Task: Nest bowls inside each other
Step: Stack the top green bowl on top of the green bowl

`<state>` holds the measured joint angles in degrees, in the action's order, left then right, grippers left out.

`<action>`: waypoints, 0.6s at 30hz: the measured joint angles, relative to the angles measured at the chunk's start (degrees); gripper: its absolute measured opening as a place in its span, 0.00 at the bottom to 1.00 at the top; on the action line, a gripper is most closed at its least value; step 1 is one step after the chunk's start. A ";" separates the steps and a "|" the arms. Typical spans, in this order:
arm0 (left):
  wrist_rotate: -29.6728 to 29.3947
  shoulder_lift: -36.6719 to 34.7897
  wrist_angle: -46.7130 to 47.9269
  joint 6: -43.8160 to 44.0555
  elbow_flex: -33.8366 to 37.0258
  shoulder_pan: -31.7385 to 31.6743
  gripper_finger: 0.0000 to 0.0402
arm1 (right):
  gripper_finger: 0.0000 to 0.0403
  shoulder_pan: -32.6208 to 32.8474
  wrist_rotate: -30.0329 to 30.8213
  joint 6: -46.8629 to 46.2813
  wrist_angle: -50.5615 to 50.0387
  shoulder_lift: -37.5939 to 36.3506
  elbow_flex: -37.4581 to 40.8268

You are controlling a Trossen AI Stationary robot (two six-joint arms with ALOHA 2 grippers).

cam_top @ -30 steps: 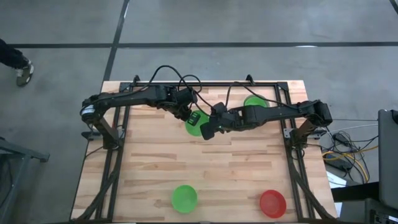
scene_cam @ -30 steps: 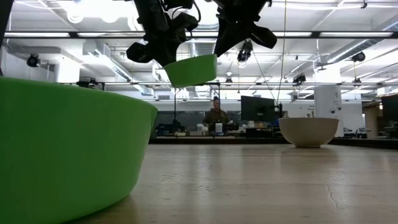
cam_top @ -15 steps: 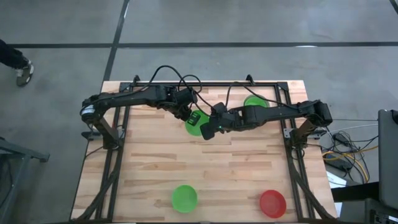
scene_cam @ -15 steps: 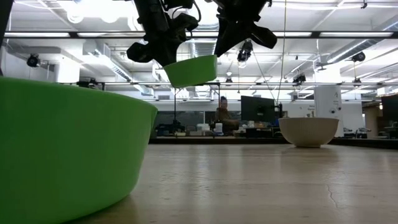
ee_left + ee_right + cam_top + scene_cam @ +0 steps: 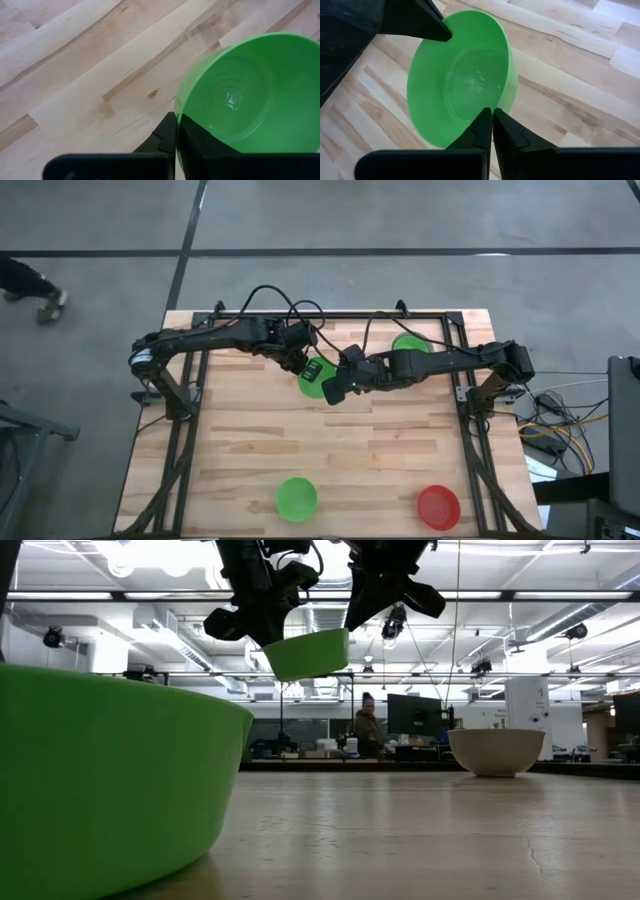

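Observation:
A green bowl (image 5: 314,379) hangs in the air over the table's far middle, mouth up and slightly tilted. Both grippers are shut on it. My left gripper (image 5: 176,122) is at its far-left rim and my right gripper (image 5: 491,116) at its near-right rim. In the low view the same bowl (image 5: 308,652) hangs well above the tabletop between the two arms. Another green bowl (image 5: 408,343) sits at the far right, a third green bowl (image 5: 296,497) near the front edge, and a red bowl (image 5: 438,506) at the front right. A pale bowl (image 5: 497,751) stands upright on its base far back. My left gripper pinches the bowl's rim (image 5: 176,102), one finger inside the bowl and one outside. It comes slanting down from the table's far left. The bowl is lifted clear of the table, mouth up. My right gripper pinches the opposite rim (image 5: 504,107), one finger inside and one outside the wall. It reaches slanting down from the table's right. The bowl hangs clear, slightly tilted, with the other arm's finger (image 5: 422,22) on its far rim.
The wooden tabletop (image 5: 240,440) lies bare between the held bowl and the two bowls at the front edge. Black frame rails (image 5: 185,430) run along both sides. The front green bowl (image 5: 100,790) fills the left of the low view. A person stands far off in the room.

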<state>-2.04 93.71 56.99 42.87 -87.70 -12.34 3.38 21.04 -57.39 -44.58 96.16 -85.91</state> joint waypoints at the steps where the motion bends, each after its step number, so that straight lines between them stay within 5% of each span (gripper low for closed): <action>1: 0.00 0.00 0.00 0.00 0.00 0.00 0.02 | 0.02 0.00 0.00 0.00 0.00 0.00 0.00; 18: -0.08 0.00 -0.30 -0.72 -0.02 0.02 0.02 | 0.02 0.00 0.00 1.07 0.67 0.09 -0.09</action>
<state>-2.13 93.71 56.69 42.15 -87.72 -12.32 3.38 21.04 -56.31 -43.91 96.25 -86.00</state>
